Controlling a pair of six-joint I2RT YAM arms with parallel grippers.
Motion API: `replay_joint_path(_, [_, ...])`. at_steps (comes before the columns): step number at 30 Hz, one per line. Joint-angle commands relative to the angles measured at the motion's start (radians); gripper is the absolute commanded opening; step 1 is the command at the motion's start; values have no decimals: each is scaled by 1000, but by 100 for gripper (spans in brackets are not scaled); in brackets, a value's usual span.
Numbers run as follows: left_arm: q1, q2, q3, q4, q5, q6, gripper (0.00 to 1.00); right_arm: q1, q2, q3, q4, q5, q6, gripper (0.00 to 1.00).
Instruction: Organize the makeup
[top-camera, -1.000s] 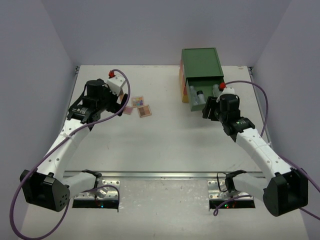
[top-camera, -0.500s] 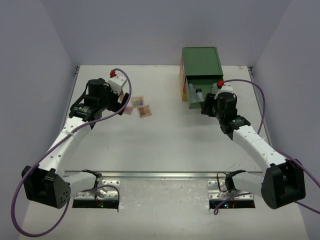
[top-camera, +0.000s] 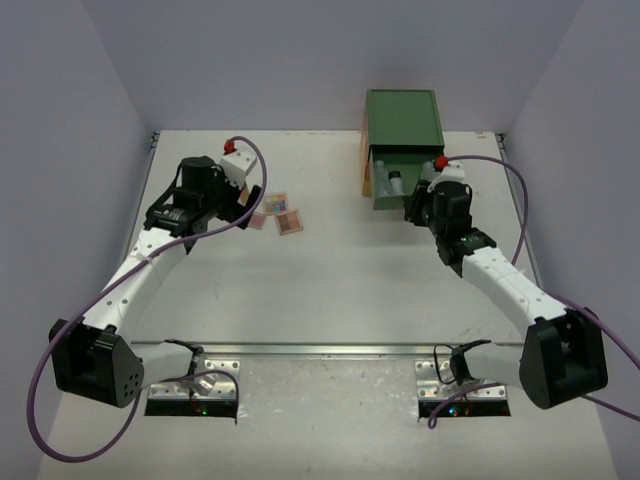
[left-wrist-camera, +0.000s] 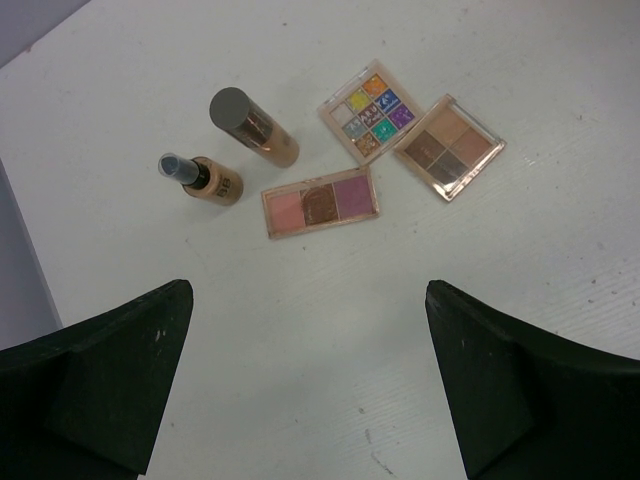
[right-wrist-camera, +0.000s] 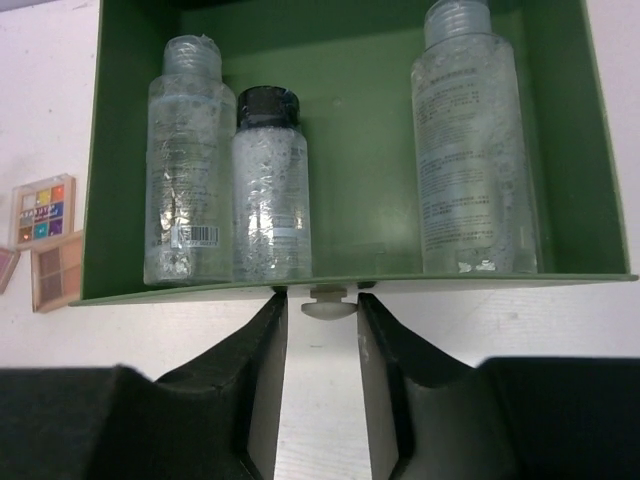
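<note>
Green drawer, top view: the drawer (top-camera: 377, 190) is standing pulled out of the drawer chest (top-camera: 403, 120) toward the near edge of the table (top-camera: 330, 280), so its slide axis is running near to far.
Right arm, top view: the right end effector (top-camera: 418, 207) is sitting at the drawer's near face.
Palettes, top view: the palettes (top-camera: 278, 212) are lying well left of the drawer, just beside the left end effector (top-camera: 243, 205), so the left arm is the nearer one.
Left wrist view: the left end effector (left-wrist-camera: 308, 295) is hanging wide apart and holding nothing. The three palettes (left-wrist-camera: 320, 201) and two amber bottles (left-wrist-camera: 255, 125) are lying ahead of it, the bottles standing upright and slanting across the view.
Right wrist view: three clear bottles (right-wrist-camera: 268, 190) are lying in the drawer (right-wrist-camera: 360, 120), lengthwise along the slide axis. The knob (right-wrist-camera: 330, 303) is sitting between the fingers (right-wrist-camera: 265, 370) of the right end effector (right-wrist-camera: 322, 330).
Right jaws: standing narrowly apart, but whether they are pressing the knob cannot be told.
Coming move: it is probably sliding along that straight near-to-far line.
</note>
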Motion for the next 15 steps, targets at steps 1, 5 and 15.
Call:
replay_joint_path(1, [1,6,-11,53,-8,3,100,-5,5,14,147,26,11,32])
replay_joint_path(5, [2,5,-16,56,-9,5,100,-5,19,17,133,29,9,32])
replay_joint_path(15, [12,-16,-34,56,-2,6,100,-5,63,3,136,36,17,28])
